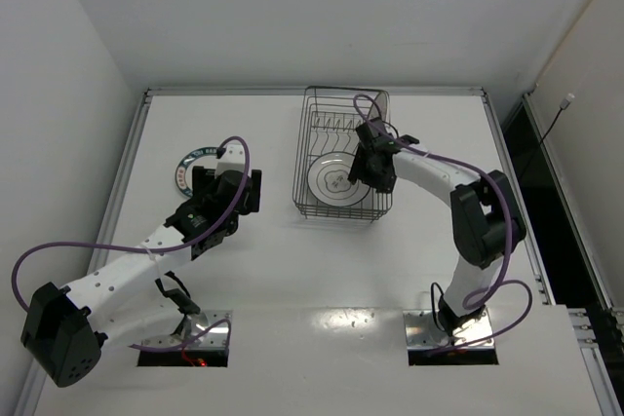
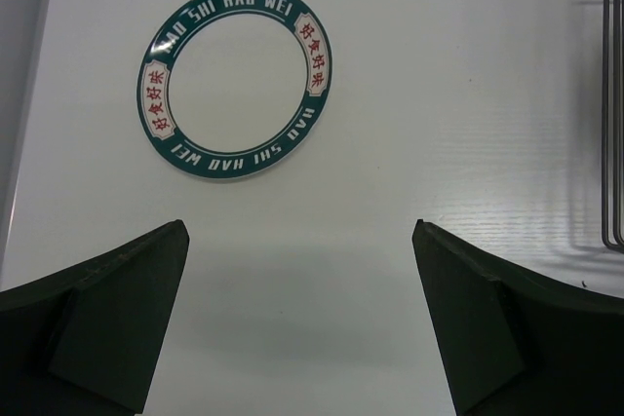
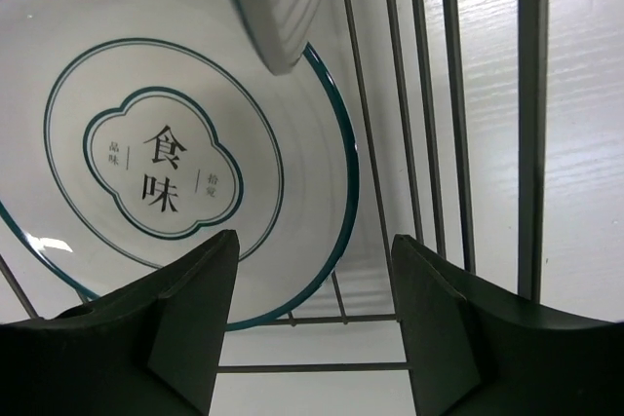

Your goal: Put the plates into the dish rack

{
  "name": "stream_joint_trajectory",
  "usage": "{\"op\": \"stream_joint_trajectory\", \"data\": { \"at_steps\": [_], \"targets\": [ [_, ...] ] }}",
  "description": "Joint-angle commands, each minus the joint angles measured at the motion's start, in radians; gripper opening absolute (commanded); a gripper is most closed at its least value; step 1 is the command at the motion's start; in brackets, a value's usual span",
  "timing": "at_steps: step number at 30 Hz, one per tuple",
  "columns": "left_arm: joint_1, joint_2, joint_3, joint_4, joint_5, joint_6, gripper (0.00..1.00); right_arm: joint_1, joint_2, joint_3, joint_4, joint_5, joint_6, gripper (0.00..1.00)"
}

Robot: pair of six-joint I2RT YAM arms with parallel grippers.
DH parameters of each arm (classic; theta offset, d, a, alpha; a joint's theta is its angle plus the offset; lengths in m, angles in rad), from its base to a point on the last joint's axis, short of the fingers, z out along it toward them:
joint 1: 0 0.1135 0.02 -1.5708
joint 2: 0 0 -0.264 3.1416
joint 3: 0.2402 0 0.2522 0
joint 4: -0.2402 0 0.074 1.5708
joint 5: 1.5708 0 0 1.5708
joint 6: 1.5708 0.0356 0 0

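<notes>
The dark-green-rimmed plate (image 2: 234,80) lies flat on the table, and in the top view (image 1: 192,165) my left arm partly covers it. My left gripper (image 2: 300,231) (image 1: 224,186) is open and empty just short of this plate. The wire dish rack (image 1: 341,99) stands at the back centre. The white plate with ring and centre mark (image 3: 166,143) (image 1: 330,180) leans inside it. My right gripper (image 3: 314,241) (image 1: 365,176) is open and empty, over the rack by that plate's right rim. A pale ribbed edge (image 3: 273,7), perhaps another plate, shows above. No orange pattern shows.
The rack's wires (image 3: 429,143) run right in front of my right fingers. The rack's left side (image 2: 612,114) shows at the right edge of the left wrist view. White walls enclose the table at the back and sides.
</notes>
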Motion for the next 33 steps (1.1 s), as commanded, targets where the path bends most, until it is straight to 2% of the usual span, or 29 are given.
{"op": "stream_joint_trajectory", "data": {
  "at_steps": [1,8,11,14,15,18,19,21,33],
  "targets": [
    [-0.005,-0.019,0.042,0.008,-0.017,0.000,1.00,-0.006,0.033,0.010,-0.013,-0.028,0.027,0.61],
    [-0.005,-0.019,0.042,0.008,-0.017,0.000,1.00,-0.006,0.141,-0.011,0.052,-0.148,0.073,0.61],
    [-0.005,-0.019,0.042,0.008,-0.017,0.000,1.00,-0.006,0.152,-0.054,0.090,-0.170,0.091,0.55],
    [-0.005,-0.028,0.042,-0.001,-0.017,0.000,1.00,-0.006,0.134,-0.086,0.124,-0.179,0.112,0.39],
    [-0.005,-0.028,0.042,-0.001,-0.017,0.000,1.00,-0.006,0.125,-0.087,0.124,-0.179,0.113,0.28],
    [-0.005,-0.028,0.042,-0.001,-0.017,0.000,1.00,-0.006,0.099,-0.096,0.124,-0.161,0.113,0.15],
    [-0.005,-0.028,0.042,-0.001,-0.017,0.000,1.00,-0.006,0.090,-0.096,0.124,-0.148,0.113,0.07],
    [-0.005,-0.028,0.042,-0.001,-0.017,0.000,1.00,-0.006,0.064,-0.096,0.124,-0.133,0.113,0.00],
    [-0.005,-0.028,0.042,-0.001,-0.017,0.000,1.00,0.024,-0.120,-0.111,0.134,0.030,0.093,0.00]
  ]
}}
